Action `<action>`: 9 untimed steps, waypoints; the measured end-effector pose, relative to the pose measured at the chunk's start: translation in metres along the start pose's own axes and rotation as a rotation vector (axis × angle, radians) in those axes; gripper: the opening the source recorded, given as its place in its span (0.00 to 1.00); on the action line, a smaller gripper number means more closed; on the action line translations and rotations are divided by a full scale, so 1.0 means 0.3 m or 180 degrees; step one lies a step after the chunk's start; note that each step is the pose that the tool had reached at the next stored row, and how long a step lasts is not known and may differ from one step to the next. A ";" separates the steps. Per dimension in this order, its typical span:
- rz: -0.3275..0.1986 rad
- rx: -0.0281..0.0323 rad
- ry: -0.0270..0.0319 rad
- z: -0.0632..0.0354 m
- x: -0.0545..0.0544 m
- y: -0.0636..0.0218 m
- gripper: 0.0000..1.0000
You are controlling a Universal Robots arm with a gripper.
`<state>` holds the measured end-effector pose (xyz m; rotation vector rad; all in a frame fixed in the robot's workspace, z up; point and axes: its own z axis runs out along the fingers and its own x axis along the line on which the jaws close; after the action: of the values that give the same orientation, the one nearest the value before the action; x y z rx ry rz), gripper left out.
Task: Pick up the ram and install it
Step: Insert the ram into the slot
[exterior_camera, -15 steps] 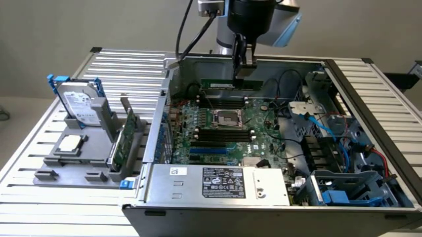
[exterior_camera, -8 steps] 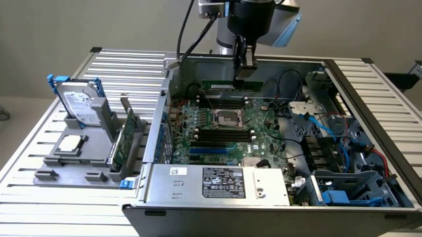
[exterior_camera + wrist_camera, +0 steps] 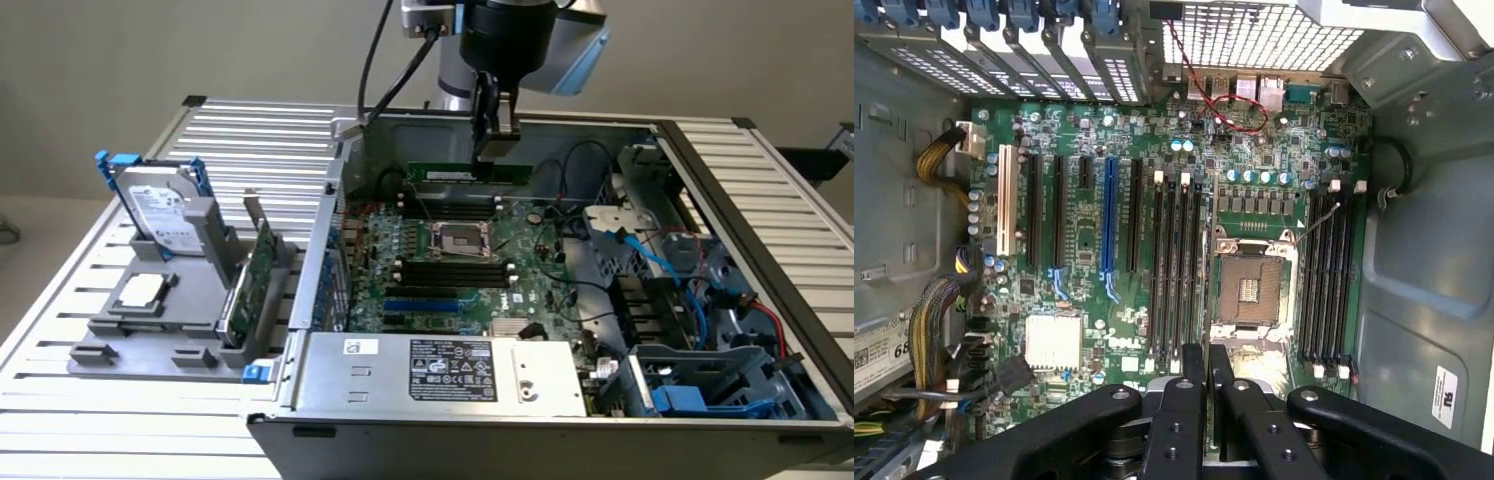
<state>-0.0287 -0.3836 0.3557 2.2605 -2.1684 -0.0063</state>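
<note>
**Exterior view, read from its left to its right.** A slatted metal tabletop [image 3: 254,130] carries a grey fixture [image 3: 134,335]. On the fixture stand a hard drive [image 3: 163,212] in a blue bracket, a square silver CPU chip [image 3: 140,291] lying flat, and a large green expansion card [image 3: 251,285] set on edge.

Just beside the fixture lies an open computer case [image 3: 534,442]. A power supply [image 3: 441,372] sits along its near wall. Behind that lies the green motherboard [image 3: 414,245], with an empty CPU socket [image 3: 461,240] at its centre and black memory slots [image 3: 454,272] on either side of the socket.

Over the far side of the board the pincer [image 3: 495,150] points straight down, pinching the ram [image 3: 447,173] at its top edge. The ram — a narrow dark-green stick — hangs level, above the slots beyond the socket and close to the case's far wall. Its lower edge hangs clear of the slots.

At the right end of the case sit drive bays with blue plastic fittings [image 3: 687,398].

**Wrist view.** The pincer [image 3: 1206,352] shows its black fingers [image 3: 1192,375] drawn nearly together over the motherboard [image 3: 1084,135] — near the CPU socket [image 3: 1252,290], with memory slots [image 3: 1176,270] to either side.
</note>
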 end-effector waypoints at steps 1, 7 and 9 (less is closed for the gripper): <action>0.0000 0.0000 0.0000 0.000 0.000 0.000 0.13; 0.0000 -0.0001 0.0010 0.026 0.011 0.001 0.13; 0.0000 -0.0001 0.0009 0.038 0.015 0.001 0.13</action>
<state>-0.0290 -0.3881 0.3443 2.2589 -2.1667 -0.0034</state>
